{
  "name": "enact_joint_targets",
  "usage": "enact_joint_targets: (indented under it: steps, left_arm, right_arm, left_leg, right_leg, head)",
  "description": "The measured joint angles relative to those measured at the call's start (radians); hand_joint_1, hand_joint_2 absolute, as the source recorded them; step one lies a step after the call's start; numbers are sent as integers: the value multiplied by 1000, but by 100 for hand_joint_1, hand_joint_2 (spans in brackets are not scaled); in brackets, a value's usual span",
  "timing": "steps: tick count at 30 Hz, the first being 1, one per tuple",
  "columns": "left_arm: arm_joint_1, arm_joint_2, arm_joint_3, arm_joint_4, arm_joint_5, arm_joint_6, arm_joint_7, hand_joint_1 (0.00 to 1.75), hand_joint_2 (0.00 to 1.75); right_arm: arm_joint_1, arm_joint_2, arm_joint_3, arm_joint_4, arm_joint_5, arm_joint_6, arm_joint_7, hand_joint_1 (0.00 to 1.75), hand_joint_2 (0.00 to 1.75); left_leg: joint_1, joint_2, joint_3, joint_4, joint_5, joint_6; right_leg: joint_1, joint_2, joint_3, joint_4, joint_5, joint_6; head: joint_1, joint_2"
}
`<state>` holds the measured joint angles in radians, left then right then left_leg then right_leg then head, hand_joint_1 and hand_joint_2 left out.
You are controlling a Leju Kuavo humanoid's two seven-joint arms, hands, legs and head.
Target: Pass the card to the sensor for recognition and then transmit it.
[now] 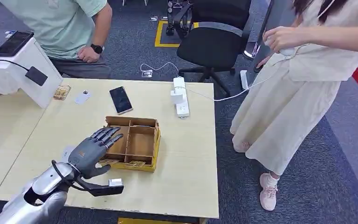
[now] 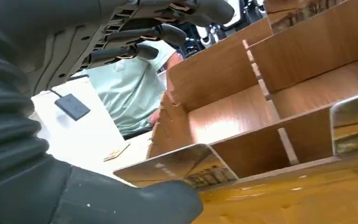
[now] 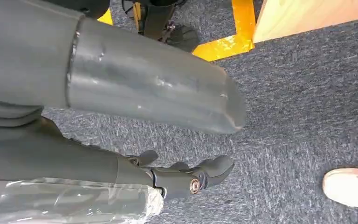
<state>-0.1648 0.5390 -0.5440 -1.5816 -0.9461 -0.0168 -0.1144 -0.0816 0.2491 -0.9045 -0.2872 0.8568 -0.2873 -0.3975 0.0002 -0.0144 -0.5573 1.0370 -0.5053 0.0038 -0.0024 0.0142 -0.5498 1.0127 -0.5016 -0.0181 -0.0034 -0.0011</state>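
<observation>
A wooden box [image 1: 142, 142] with several compartments stands mid-table. Cards stand in its front slots [image 1: 136, 163]; the left wrist view shows one shiny card [image 2: 182, 163] close up, another [image 2: 354, 122] further along. My left hand [image 1: 93, 151] hovers at the box's left front corner, fingers [image 2: 158, 32] stretched out over it and the thumb [image 2: 135, 200] below, holding nothing. The black sensor [image 1: 36, 75] hangs on a cable against the white unit [image 1: 23, 70] at the far left. My right hand [image 3: 158, 93] hangs over the carpet, empty, fingers loosely bent.
Two loose cards [image 1: 61, 92] [image 1: 82, 96], a phone [image 1: 120, 99] and a white power strip [image 1: 181, 95] lie at the table's far side. A seated person [image 1: 74, 28] is behind the table. Another person [image 1: 298, 79] stands right of it, by an office chair [image 1: 212, 44].
</observation>
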Motion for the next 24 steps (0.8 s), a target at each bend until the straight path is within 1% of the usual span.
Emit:
enact_joint_targets:
  steps: [3,7,14,15,16,17,19,20,21,22,23,24]
  left_arm:
    - [0,12,-8,10,18,0,1,0,175]
    - [21,45,-10,10,39,6,17,0,175]
    - [71,100,-10,-1,61,5,19,2,175]
    - [78,107,-10,-3,63,5,19,35,175]
    - [86,111,-10,-8,64,5,19,54,175]
    - [94,117,-7,-12,66,5,19,54,175]
    - [110,123,-2,-23,66,5,19,37,175]
    - [117,128,-1,-29,66,5,19,44,175]
    - [125,134,0,-35,66,5,19,75,175]
    - [131,137,2,-40,67,5,19,117,175]
    - [136,142,4,-46,69,7,19,131,175]
    - [140,145,8,-53,69,8,19,154,175]
  right_arm:
    - [0,1,2,2,-2,-5,0,0,0]
    - [0,1,2,4,-9,-10,0,0,0]
    - [1,0,2,5,-13,-12,-3,0,0]
    - [1,0,2,5,-13,-12,-3,0,0]
    - [0,0,2,5,-14,-12,-4,0,0]
    - [1,0,2,5,-16,-12,-4,0,0]
    - [1,0,2,5,-19,-13,-5,0,0]
    - [1,0,2,5,-19,-14,-5,0,0]
    - [1,0,2,5,-19,-14,-5,0,0]
    - [1,0,2,5,-19,-14,-5,0,0]
    - [1,0,2,5,-19,-14,-4,0,0]
    - [1,0,2,5,-19,-14,-4,0,0]
  left_leg:
    - [0,0,0,0,0,0]
    - [0,0,0,0,0,0]
    - [0,0,0,0,0,0]
    - [0,0,0,0,0,0]
    - [0,0,0,0,0,0]
    - [0,0,0,0,0,0]
    - [0,0,0,0,0,0]
    - [0,0,0,0,0,0]
    - [0,0,0,0,0,0]
    - [0,0,0,0,0,0]
    - [0,0,0,0,0,0]
    - [0,0,0,0,0,0]
  right_leg:
    - [0,1,0,0,0,0]
    - [0,1,0,0,0,0]
    - [0,1,0,0,0,0]
    - [0,0,0,0,0,0]
    - [0,0,0,0,0,0]
    - [0,0,0,0,0,0]
    - [0,0,0,0,0,0]
    - [0,0,0,0,0,0]
    - [0,0,0,0,0,0]
    - [0,0,0,0,0,0]
    - [0,0,0,0,0,0]
    - [0,0,0,0,0,0]
  head:
    - [0,0]
    - [0,0]
    - [0,0]
    - [0,0]
    - [0,0]
    - [0,0]
    - [0,0]
    - [0,0]
    - [0,0]
    - [0,0]
    - [0,0]
    - [0,0]
